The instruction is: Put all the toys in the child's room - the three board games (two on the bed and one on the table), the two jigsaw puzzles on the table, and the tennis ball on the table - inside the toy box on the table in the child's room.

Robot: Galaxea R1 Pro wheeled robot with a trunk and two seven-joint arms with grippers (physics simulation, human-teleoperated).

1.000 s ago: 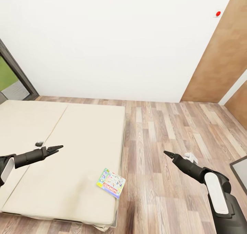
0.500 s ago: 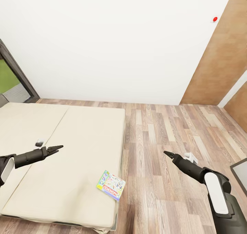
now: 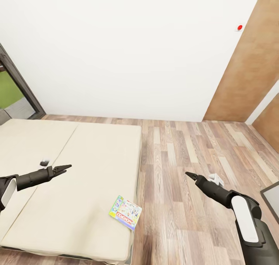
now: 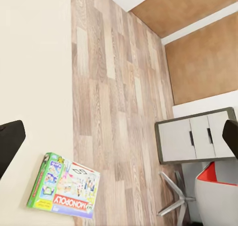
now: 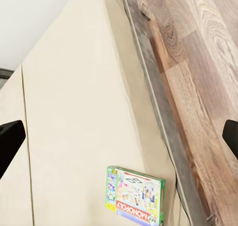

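A board game (image 3: 125, 212) — a green box lettered "MONOPOLY" — is seen lying flat on the cream bed (image 3: 69, 172), at its near corner beside the wood-plank floor (image 3: 182, 156). From the left pincer (image 3: 66, 167), held wide open above the mattress, the box lies well apart; the right pincer (image 3: 189, 174) is likewise held wide open, above the floor. Its lettering is legible in the wrist views (image 4: 63, 186) (image 5: 135, 195). A grey cabinet (image 4: 196, 135) and a red-and-white chair (image 4: 215, 191) are shown in the left wrist view.
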